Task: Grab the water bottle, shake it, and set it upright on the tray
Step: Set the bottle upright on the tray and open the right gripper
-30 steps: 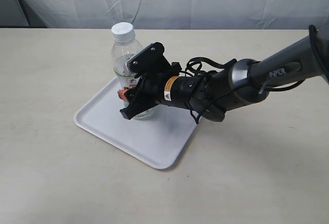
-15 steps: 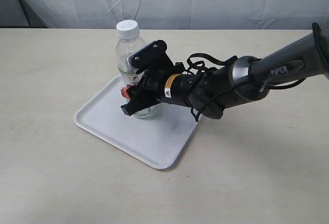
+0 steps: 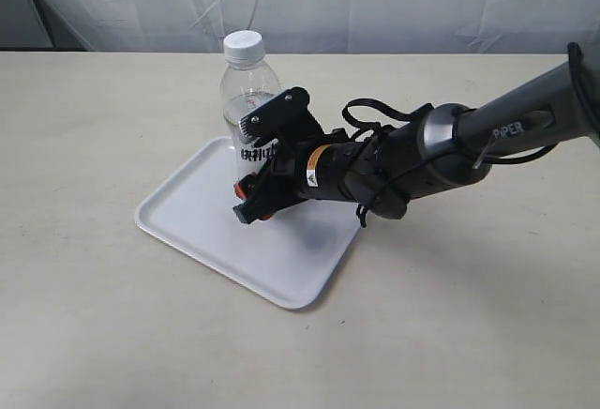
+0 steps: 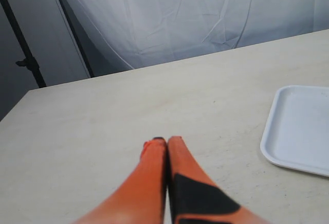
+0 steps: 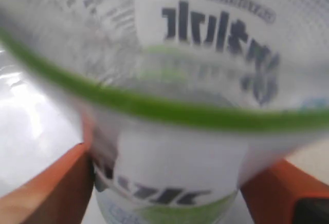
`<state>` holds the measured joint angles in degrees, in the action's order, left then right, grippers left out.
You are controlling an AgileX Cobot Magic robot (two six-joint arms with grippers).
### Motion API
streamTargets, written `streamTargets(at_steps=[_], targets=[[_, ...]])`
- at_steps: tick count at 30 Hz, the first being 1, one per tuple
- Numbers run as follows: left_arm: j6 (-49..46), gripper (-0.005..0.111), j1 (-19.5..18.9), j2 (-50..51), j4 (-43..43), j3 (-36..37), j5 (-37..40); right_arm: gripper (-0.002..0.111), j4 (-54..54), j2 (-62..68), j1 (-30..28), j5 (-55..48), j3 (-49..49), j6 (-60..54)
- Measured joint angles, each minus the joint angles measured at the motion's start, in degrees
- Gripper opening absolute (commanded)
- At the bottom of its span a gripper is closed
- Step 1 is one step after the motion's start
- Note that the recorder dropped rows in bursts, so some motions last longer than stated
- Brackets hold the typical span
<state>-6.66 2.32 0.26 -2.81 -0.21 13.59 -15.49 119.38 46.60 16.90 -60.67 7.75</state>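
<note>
The water bottle (image 3: 249,99), clear with a white cap and a white-and-green label, stands nearly upright over the far part of the white tray (image 3: 192,219). My right gripper (image 3: 260,190) is part open around the bottle's lower half, reaching in from the right. The gripper hides the bottle's base, so contact with the tray cannot be judged. In the right wrist view the bottle (image 5: 180,106) fills the picture between the orange fingers (image 5: 43,185), with the right gripper (image 5: 164,196) around it. My left gripper (image 4: 166,141) is shut with nothing in it, above bare table beside the tray (image 4: 300,131); it is outside the exterior view.
The tray lies on a pale beige table (image 3: 112,334). A white curtain (image 3: 375,1) hangs behind the table's far edge. The right arm (image 3: 450,151) stretches across the table's right side. A dark stand (image 4: 25,54) is off the table's far corner.
The right gripper has nudged the bottle a little to the right over the tray, and the bottle's cap now sits further right and slightly higher. The gripper has dropped lower on the bottle.
</note>
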Motion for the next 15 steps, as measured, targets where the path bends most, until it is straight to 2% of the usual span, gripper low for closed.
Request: streamTargets(at_steps=[4,15], targets=[[0.0,0.0,0.0,0.0,0.0,0.0,0.0,0.072,0.0,0.0,0.0,-0.84,0.0,0.0],[0.0,0.0,0.0,0.0,0.0,0.0,0.0,0.072,-0.27,-1.1,0.0,-11.76,0.12,-0.14]])
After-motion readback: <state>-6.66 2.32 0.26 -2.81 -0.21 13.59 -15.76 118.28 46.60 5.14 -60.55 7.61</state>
